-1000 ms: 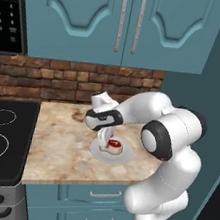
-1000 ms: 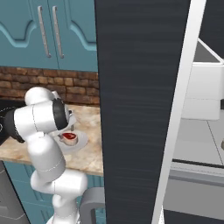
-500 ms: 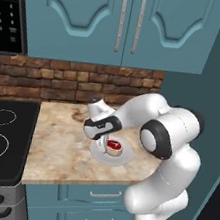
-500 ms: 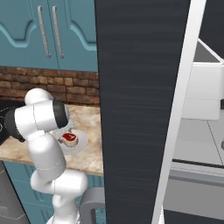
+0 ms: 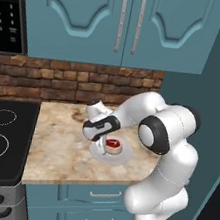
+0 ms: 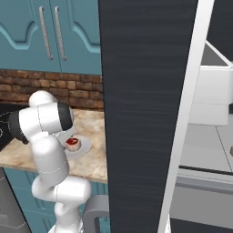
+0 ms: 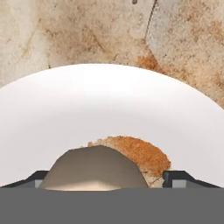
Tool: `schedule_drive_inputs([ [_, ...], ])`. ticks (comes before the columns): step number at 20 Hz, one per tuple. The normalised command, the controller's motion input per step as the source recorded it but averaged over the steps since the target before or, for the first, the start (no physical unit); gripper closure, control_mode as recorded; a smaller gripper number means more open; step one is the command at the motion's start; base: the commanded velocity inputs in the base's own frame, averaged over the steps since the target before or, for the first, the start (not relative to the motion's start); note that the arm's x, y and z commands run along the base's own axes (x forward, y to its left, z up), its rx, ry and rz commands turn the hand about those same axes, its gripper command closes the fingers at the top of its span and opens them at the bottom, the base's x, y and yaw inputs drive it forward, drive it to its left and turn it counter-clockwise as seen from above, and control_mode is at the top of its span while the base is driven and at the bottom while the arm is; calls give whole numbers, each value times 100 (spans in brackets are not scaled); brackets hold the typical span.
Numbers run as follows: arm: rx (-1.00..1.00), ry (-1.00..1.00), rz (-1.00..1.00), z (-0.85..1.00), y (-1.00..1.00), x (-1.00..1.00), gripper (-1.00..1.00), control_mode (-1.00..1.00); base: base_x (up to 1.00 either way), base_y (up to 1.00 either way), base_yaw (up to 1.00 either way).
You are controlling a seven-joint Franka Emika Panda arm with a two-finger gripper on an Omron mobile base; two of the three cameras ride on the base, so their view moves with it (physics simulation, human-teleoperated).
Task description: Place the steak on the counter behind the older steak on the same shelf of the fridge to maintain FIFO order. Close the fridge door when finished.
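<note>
One tool (image 5: 106,147) lowered since earlier, fingers straddling steak (image 5: 113,144) on plate (image 5: 119,156), grip unclear

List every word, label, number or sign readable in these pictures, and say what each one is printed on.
Nothing can be read for certain.
Black microwave panel at the upper left of the left base view: rows of small white marks, too small and blurred to read.
Teal wooden cabinet doors, small raw red steak, round white plate, beige marbled counter: no text.

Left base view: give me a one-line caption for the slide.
Gripper lowered over the steak on its white plate on the counter, jaws straddling the meat.
</note>
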Motion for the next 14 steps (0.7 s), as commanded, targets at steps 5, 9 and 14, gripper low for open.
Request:
schedule_drive_inputs([
  [5, 0, -11, -1, 4, 4, -20, 100, -100, 0, 0, 0],
  [9, 0, -16, -8, 53, 27, -34, 100, -100, 0, 0, 0],
  [14, 0, -11, -10, 80, 43, -69, 100, -100, 0, 0, 0],
])
